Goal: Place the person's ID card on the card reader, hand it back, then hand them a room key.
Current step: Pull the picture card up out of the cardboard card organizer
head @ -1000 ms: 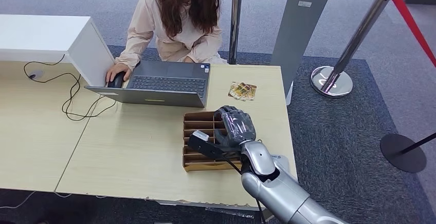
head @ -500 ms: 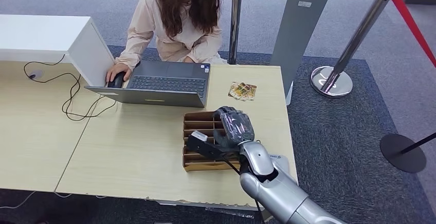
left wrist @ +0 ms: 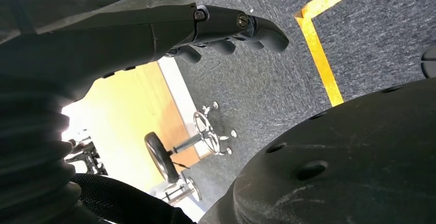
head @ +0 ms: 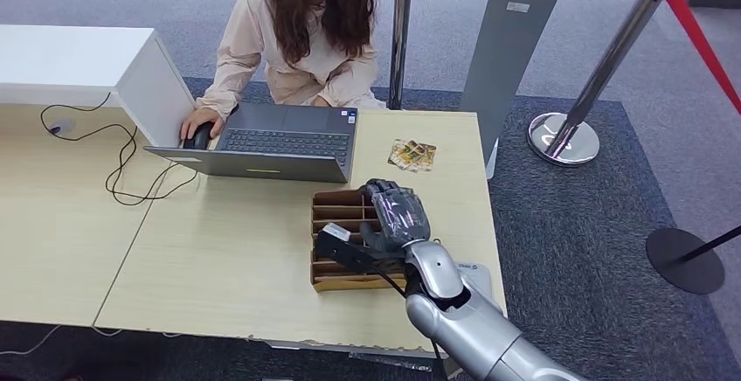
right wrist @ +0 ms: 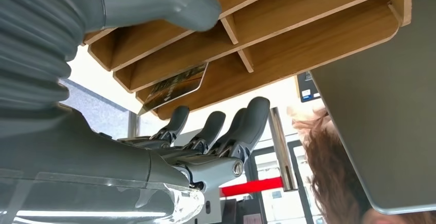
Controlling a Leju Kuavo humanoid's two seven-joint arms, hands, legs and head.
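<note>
My right hand (head: pixel 395 215) hovers over the far right part of a wooden slotted card holder (head: pixel 336 215) near the table's front edge. In the right wrist view the hand (right wrist: pixel 216 131) has its thumb and fingers apart and holds nothing. A printed card (right wrist: pixel 172 88) lies in one slot of the holder (right wrist: pixel 308 29), close to the fingers. A small stack of patterned cards (head: pixel 412 155) lies on the table beyond the holder. My left hand (left wrist: pixel 226 26) hangs by my body above the carpet, fingers loosely extended and empty.
A person (head: pixel 301 40) sits across the table with one hand at an open laptop (head: pixel 280 141). A white flat device (head: pixel 476 274) lies beside my right forearm at the table's corner. Cables (head: pixel 122 171) trail on the left. Stanchions with red tape (head: pixel 559 136) stand right.
My right hand has shifted slightly to the left over the card holder. The white device beside my forearm shows a little more.
</note>
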